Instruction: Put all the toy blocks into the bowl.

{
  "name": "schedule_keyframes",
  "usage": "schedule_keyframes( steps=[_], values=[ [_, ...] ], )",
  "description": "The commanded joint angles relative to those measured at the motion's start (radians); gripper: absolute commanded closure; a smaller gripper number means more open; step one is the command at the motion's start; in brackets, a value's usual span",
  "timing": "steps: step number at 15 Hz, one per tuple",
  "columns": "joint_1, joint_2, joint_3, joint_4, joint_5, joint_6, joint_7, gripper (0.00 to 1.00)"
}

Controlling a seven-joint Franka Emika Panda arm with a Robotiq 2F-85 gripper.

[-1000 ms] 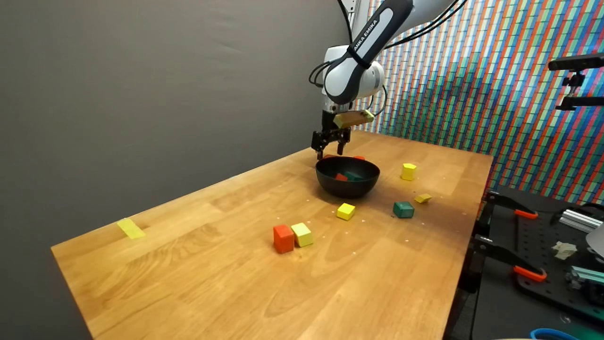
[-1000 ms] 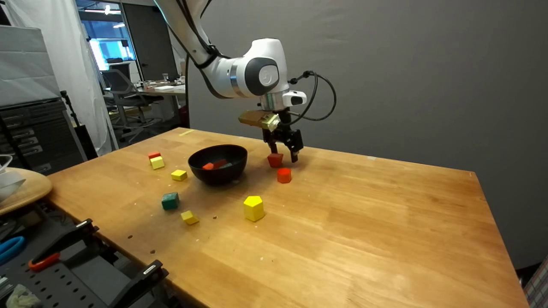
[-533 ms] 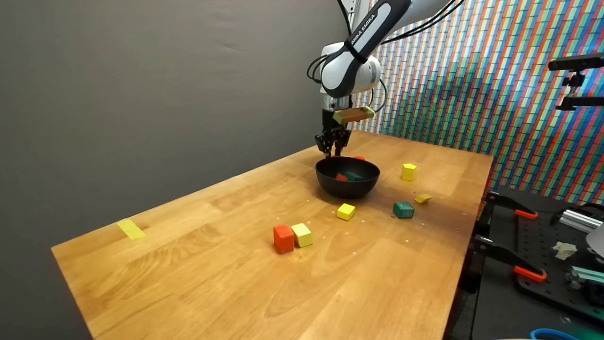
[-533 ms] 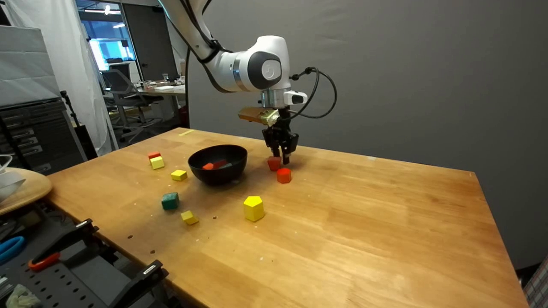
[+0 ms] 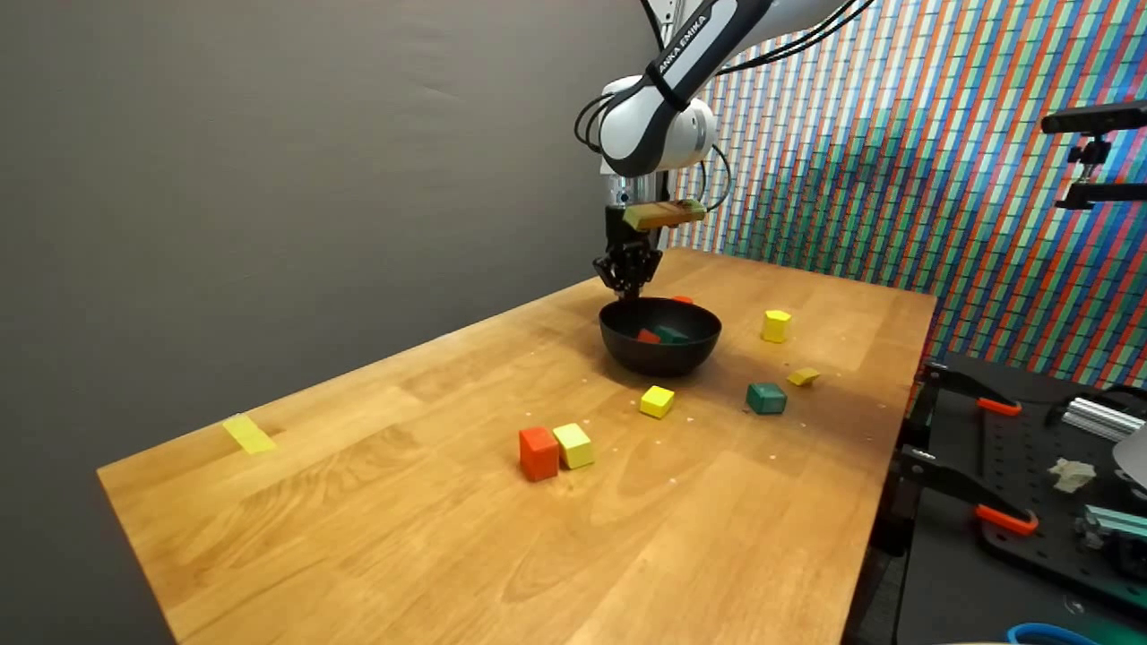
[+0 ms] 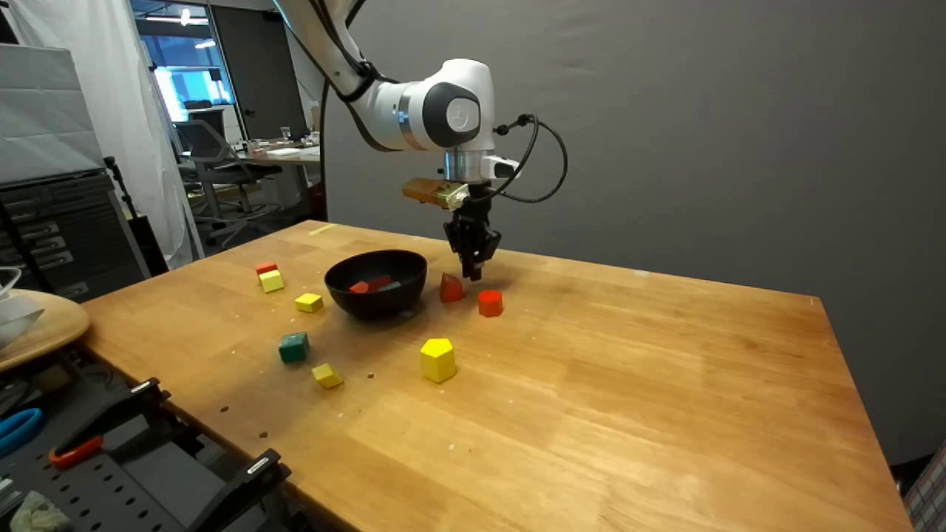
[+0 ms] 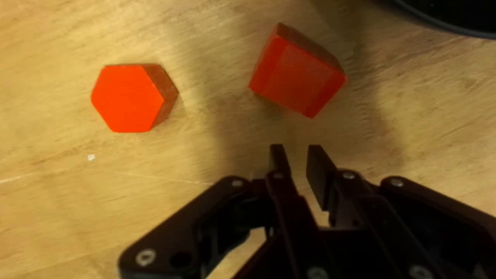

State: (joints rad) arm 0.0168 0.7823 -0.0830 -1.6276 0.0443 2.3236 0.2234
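Beside the black bowl [image 5: 659, 361], the gripper [image 7: 296, 150] pointed down, its fingers [image 7: 321, 170] almost pressed together.
Only a sliver of tabletop [image 6: 628, 384] showed between the tips. An angular red block [image 7: 300, 75] lay near the bowl, apart from those tips; a six-sided red block [image 7: 128, 99] lay farther from the bowl. Red and dark green blocks [image 5: 668, 335] were inside the bowl. Scattered about it were a five-sided yellow block [image 6: 438, 360], a low yellow block [image 6: 327, 376], a green block [image 6: 294, 347], a small yellow block [image 5: 657, 402] and, well away, a pale yellow block [image 5: 574, 446] just beside an orange-red block [image 5: 539, 453].
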Motion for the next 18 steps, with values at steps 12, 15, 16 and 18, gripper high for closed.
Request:
schedule_keyframes(
  steps=[12,15,16,18],
  values=[
    [-0.007,-0.028,0.008,-0.043,0.044,-0.146,0.097,0.06],
    [-0.015,-0.024,0.023,-0.041,0.092,-0.164,0.104,0.33],
    [-0.014,-0.024,0.023,-0.041,0.101,-0.165,0.106,0.41],
    [-0.012,-0.026,0.024,-0.038,0.116,-0.166,0.115,0.58]
  ],
)
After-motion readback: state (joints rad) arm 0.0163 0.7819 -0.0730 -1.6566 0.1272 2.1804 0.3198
